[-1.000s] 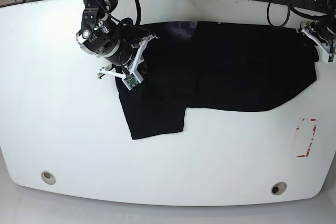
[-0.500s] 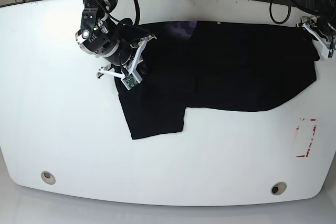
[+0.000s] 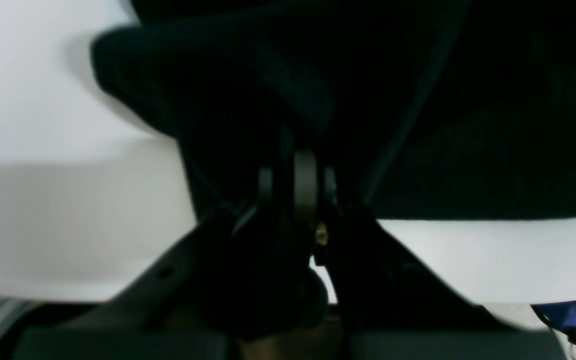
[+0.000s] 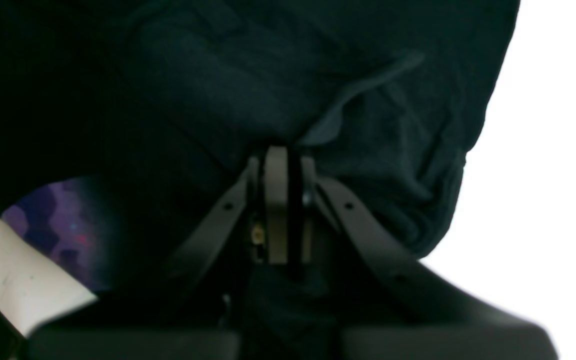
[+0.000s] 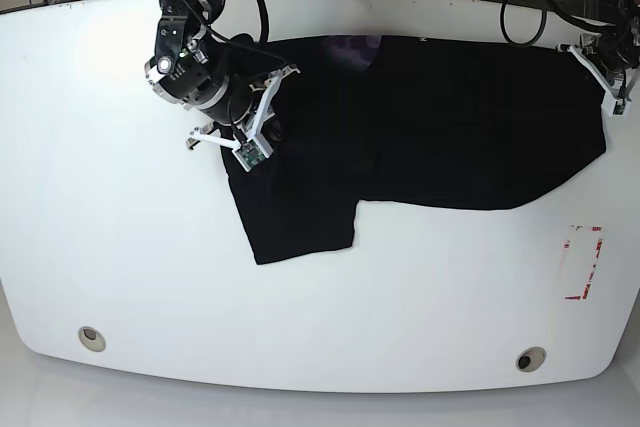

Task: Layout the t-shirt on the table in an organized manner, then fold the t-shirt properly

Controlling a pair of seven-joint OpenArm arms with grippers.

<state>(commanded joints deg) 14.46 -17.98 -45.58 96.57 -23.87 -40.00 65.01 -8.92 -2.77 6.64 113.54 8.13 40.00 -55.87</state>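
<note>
Plain black t-shirt [image 5: 430,127], white table [image 5: 150,277]

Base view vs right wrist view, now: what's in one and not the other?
Only the base view: the left gripper over the shirt's far end, the two grommet holes, and the red tape marks.
Only the right wrist view: a close look at the narrow raised fold at the fingertips.
Both: the black shirt, its purple patch, the white table and the right gripper.

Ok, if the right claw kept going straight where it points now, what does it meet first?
The shirt: a raised fold sits right at the claw's tips, with the table presumably just beneath. Exact depth is unclear.
</note>
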